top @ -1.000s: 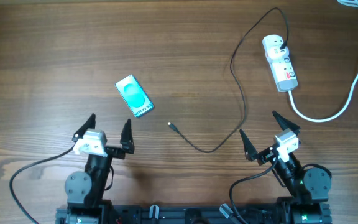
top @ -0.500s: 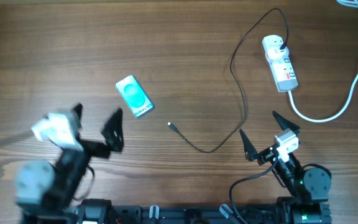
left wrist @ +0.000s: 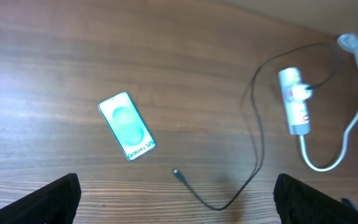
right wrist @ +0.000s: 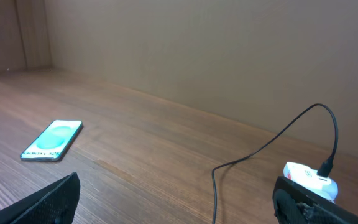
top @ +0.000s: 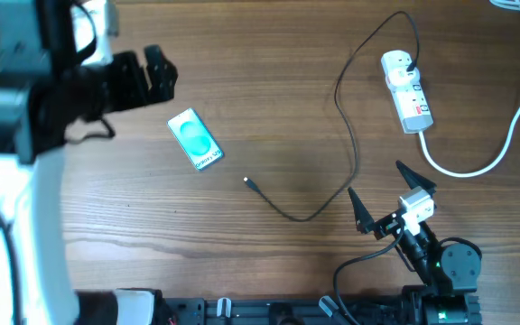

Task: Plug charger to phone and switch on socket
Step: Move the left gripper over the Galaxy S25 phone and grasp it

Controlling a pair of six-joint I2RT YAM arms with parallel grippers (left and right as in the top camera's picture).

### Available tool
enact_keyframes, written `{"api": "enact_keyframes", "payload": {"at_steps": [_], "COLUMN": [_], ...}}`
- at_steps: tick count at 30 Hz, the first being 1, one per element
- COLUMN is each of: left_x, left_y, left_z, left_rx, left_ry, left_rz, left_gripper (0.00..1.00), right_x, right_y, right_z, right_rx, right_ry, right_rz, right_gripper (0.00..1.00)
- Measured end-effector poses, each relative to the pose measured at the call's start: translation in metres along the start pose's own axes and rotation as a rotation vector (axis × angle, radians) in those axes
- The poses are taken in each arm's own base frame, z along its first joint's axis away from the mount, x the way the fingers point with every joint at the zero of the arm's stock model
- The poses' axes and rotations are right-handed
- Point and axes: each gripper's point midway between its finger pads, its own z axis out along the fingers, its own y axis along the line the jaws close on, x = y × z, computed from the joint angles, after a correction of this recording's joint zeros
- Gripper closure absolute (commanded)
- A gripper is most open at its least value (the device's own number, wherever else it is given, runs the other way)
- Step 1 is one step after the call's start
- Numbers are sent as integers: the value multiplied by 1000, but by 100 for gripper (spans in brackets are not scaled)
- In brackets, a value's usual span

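The phone [top: 194, 139] lies flat, teal screen up, left of the table's middle; it also shows in the left wrist view [left wrist: 127, 126] and the right wrist view [right wrist: 51, 140]. The charger [top: 343, 135] is a thin black cable plugged into the socket [top: 405, 91] at the far right. It loops down to its free tip [top: 248, 182], which lies on the wood right of the phone [left wrist: 176, 172]. My left gripper [top: 156, 77] is open and empty, raised high over the far left. My right gripper [top: 376, 181] is open and empty, low, in front of the socket [right wrist: 309, 174].
A thick white cord [top: 499, 149] runs from the socket's near end and curves off to the far right [left wrist: 334, 155]. A wooden wall [right wrist: 197, 50] stands behind the table.
My left arm has lifted off its rest and swung up and away toward the far left, above the phone. The right arm, phone, charger and socket have not moved.
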Motion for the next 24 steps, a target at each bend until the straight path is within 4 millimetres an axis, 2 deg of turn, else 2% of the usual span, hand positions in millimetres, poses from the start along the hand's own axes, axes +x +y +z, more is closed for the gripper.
{"api": "enact_keyframes", "payload": {"at_steps": [1, 3, 4, 9, 12, 19, 24], "left_x": [0, -1, -1, 8, 18, 46, 70], "left_y": [2, 6, 8, 19, 33, 52, 58], "left_z": [9, 30, 37, 75, 103, 170, 203], "left_rx": [-7, -22, -27, -70, -147, -244, -268], "left_ry": [23, 76, 93, 215, 291, 367, 388], "left_rz": [-5, -17, -23, -96, -181, -268, -320], "left_gripper": [0, 22, 22, 13, 0, 0, 0], "right_x": [0, 0, 0, 0, 0, 0, 0], "right_y": [0, 0, 0, 0, 0, 0, 0], "right_z": [0, 0, 0, 0, 0, 0, 0], "right_rx": [0, 0, 0, 0, 0, 0, 0], "right_ry": [0, 0, 0, 0, 0, 0, 0], "right_rz": [0, 0, 0, 0, 0, 0, 0], "right_gripper": [0, 0, 0, 1, 0, 0, 0]}}
